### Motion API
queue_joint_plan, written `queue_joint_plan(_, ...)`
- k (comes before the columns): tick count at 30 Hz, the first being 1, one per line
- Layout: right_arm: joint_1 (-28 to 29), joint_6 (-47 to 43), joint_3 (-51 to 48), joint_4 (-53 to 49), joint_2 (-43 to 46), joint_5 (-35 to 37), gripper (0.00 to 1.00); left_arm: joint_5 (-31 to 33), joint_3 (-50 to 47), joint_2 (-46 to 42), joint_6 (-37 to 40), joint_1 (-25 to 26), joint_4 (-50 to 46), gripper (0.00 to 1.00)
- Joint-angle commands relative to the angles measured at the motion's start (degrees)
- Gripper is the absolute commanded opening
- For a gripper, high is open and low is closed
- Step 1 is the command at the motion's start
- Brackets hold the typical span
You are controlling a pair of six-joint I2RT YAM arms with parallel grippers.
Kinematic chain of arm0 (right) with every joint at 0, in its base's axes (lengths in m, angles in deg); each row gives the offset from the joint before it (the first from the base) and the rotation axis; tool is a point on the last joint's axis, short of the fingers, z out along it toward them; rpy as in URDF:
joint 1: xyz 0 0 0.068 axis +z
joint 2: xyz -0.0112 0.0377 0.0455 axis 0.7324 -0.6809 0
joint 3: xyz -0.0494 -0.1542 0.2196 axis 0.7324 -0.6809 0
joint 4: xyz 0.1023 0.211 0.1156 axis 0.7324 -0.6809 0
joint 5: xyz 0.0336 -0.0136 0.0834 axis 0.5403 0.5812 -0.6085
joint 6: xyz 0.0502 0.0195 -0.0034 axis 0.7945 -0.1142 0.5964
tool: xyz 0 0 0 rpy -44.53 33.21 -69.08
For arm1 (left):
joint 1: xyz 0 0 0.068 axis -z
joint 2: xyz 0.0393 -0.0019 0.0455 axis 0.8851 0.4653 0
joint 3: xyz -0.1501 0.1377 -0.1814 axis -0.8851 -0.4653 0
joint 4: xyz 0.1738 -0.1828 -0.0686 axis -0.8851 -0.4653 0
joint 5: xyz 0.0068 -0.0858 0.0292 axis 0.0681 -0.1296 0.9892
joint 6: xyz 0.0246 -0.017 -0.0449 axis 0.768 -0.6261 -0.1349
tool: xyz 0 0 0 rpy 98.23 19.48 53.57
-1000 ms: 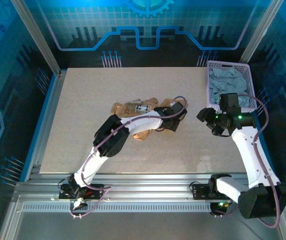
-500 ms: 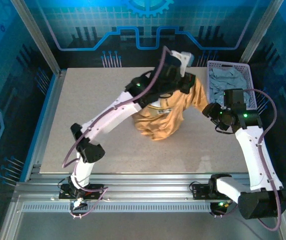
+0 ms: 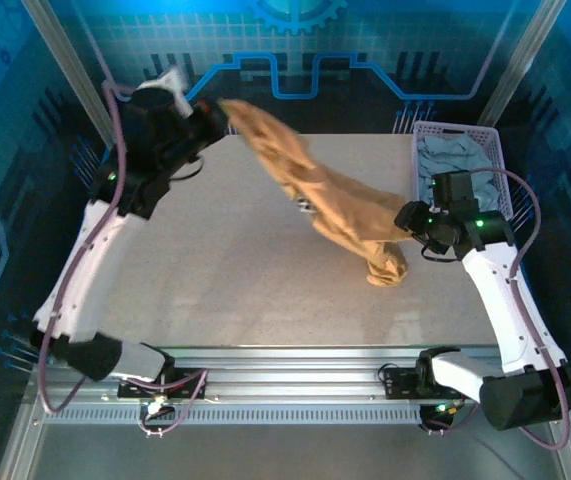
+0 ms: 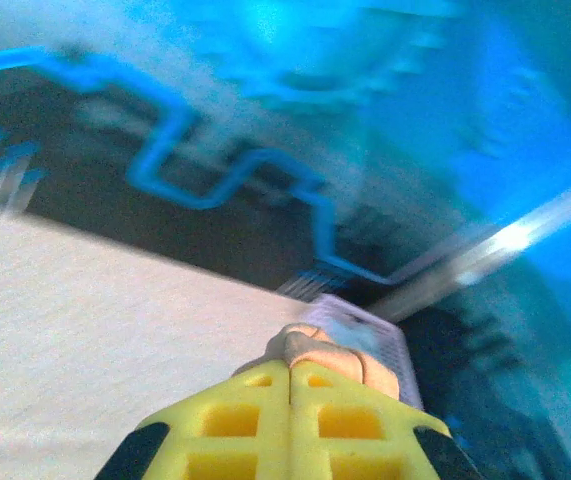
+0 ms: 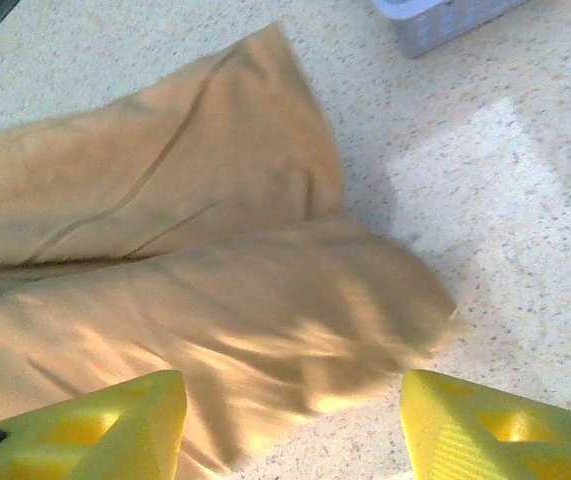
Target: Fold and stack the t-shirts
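Swung from the middle up to 11 o'clock, the left end effector [image 3: 215,118] is clamped on an edge of the tan thin-fabric t-shirt [image 3: 335,205], which stretches toward 4 o'clock, its low end bunched on the speckled beige counter [image 3: 215,270]. Spreading before the fold seems in hand; next the right end effector [image 5: 293,395], spread wide and empty above that low end, should pinch an edge. A lavender plastic lattice basket [image 3: 455,127] holding a pale grey-blue t-shirt [image 3: 450,165] sits at 2 o'clock, blue walls around.
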Motion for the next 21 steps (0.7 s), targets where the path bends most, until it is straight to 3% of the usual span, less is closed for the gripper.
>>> queue_joint_plan(1,3.2,0.8,-2.0,1.4,-1.2,0.2,0.60,-0.5,-19.5,-6.1,-6.4,-8.5,2.2,0.23)
queue_joint_plan(3,4.7,1.1,-3.5,2.6,-2.0,-0.2,0.60,-4.2,-28.9,-6.6,-7.1,-13.8,2.9,0.36)
queue_joint_plan(5,5.7,1.3,-4.7,4.0,-3.0,-1.7,0.59,-2.9,-34.2,-6.3,-7.2,-16.7,0.3,0.58)
queue_joint_plan(8,6.2,2.2,-6.6,5.6,-4.7,-4.7,0.59,-3.3,-37.9,-6.9,-8.1,-16.3,-1.0,0.62)
queue_joint_plan(12,6.2,5.2,-10.3,7.8,-6.6,-7.8,0.59,-6.2,-39.1,-5.1,-13.1,-7.4,-2.5,0.62)
queue_joint_plan(16,5.9,7.8,-13.4,11.1,-8.6,-9.9,0.57,-7.1,-39.1,1.1,-18.5,5.8,2.0,0.60)
queue_joint_plan(21,5.7,7.4,-12.6,15.6,-15.4,-11.4,0.55,-6.1,-28.3,15.3,-8.9,15.8,4.6,0.58)
